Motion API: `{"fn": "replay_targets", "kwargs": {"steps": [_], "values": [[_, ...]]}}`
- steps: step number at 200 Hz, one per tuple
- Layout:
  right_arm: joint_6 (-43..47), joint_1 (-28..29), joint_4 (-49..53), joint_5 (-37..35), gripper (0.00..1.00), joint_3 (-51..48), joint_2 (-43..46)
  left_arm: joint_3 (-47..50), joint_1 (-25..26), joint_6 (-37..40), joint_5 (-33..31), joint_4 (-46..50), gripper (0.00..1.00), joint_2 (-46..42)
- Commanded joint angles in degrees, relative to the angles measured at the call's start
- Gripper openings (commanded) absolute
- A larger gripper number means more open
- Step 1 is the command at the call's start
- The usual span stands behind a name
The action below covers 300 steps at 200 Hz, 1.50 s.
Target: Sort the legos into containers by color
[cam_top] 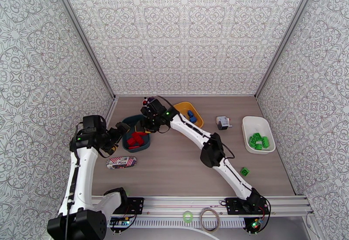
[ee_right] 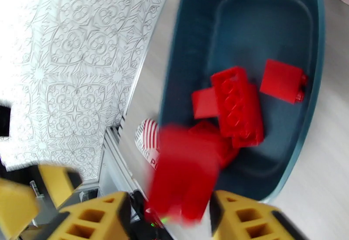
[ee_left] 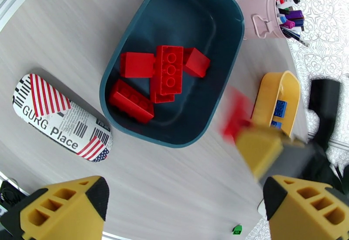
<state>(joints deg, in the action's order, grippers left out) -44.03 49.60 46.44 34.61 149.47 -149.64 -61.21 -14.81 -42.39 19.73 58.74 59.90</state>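
Brick (ee_right: 185,171), red and blurred, sits between right gripper (ee_right: 170,208) fingers by teal tray (ee_right: 261,22); grip cannot be told. Left gripper (ee_left: 183,210) wide, empty.

a robot lab cell: grey wood-grain tabletop (cam_top: 174,171) boxed by patterned white wall panels (cam_top: 183,31) on aluminium posts (cam_top: 85,40), white arms (cam_top: 192,132) bolted to its near-edge metal rail (cam_top: 183,201).

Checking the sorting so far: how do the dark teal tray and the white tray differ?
The dark teal tray holds red bricks; the white tray holds green bricks. The dark teal tray sits on the left part of the table, while the white tray lies near its right edge. Both are shallow rounded-rectangle trays, and each holds a single colour.
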Motion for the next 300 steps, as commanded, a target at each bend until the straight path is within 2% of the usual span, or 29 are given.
{"fn": "replay_targets", "kwargs": {"steps": [1,40,71,92,117,138,163,186,198,205,223,234,244,253,264,281,300], "values": [[-2.8,-0.6,-3.7,3.6,0.63,0.1,-0.1,-1.9,-0.6,0.3,1.0,1.9,0.99,-0.9],[-0.3,-0.8,-5.5,3.0,0.65,-5.6,4.7,-1.9,-0.6,1.1,1.0,0.8,0.99,-0.8],[4.8,-1.3,-1.3,-0.1,0.67,-8.7,10.0,-2.9,0.6,3.4,1.0,-1.5,0.99,-0.7],[10.2,-2.1,3.6,-5.6,0.7,-11.7,15.6,-5.1,4.3,4.9,-1.8,-3.7,0.99,-0.9],[17.4,-3.1,9.0,-16.1,0.77,-17.7,24.9,-7.4,9.1,6.7,-5.2,-7.1,0.99,-1.3],[22.4,-4.0,11.5,-25.3,0.82,-25.2,33.0,-9.4,14.5,9.2,-14.1,-9.0,0.99,-2.0],[26.7,-5.6,13.7,-38.5,0.84,-32.3,43.2,-10.6,21.4,14.3,-29.0,-12.9,0.99,-4.1],[27.9,-7.3,9.0,-51.4,0.84,-42.7,54.8,-6.2,24.7,21.2,-35.7,-24.7,0.99,-8.7],[28.6,-8.2,4.7,-55.5,0.98,-48.6,60.9,-1.9,24.9,25.4,-36.9,-32.7,0.99,-11.6],[29.7,-8.4,1.4,-58.4,0.99,-52.6,64.2,1.9,24.9,28.0,-36.7,-39.3,0.99,-14.0],[33.2,-8.4,-17.1,-68.1,0.99,-70.0,74.5,13.9,24.8,33.6,-33.6,-56.6,0.99,-21.1],[37.1,-8.4,-25.1,-67.9,0.99,-78.4,80.7,18.5,24.5,36.4,-32.4,-62.4,0.99,-24.4],[39.6,-8.8,-31.3,-66.7,0.99,-85.1,86.2,19.7,23.9,36.7,-34.8,-62.4,0.99,-24.8],[37.9,-10.9,-35.4,-67.7,0.99,-89.3,89.3,19.0,23.2,35.2,-37.4,-58.6,0.99,-23.8],[33.9,-15.4,-32.7,-64.5,0.99,-90.7,90.7,19.1,22.5,35.2,-38.4,-55.3,0.99,-22.1],[30.9,-21.5,-26.6,-64.8,0.99,-92.0,89.6,23.2,22.6,36.6,-42.2,-56.1,0.99,-19.9],[31.8,-26.4,-28.7,-65.1,0.99,-97.4,88.4,29.0,22.2,37.9,-47.4,-58.7,0.99,-17.4]]}}
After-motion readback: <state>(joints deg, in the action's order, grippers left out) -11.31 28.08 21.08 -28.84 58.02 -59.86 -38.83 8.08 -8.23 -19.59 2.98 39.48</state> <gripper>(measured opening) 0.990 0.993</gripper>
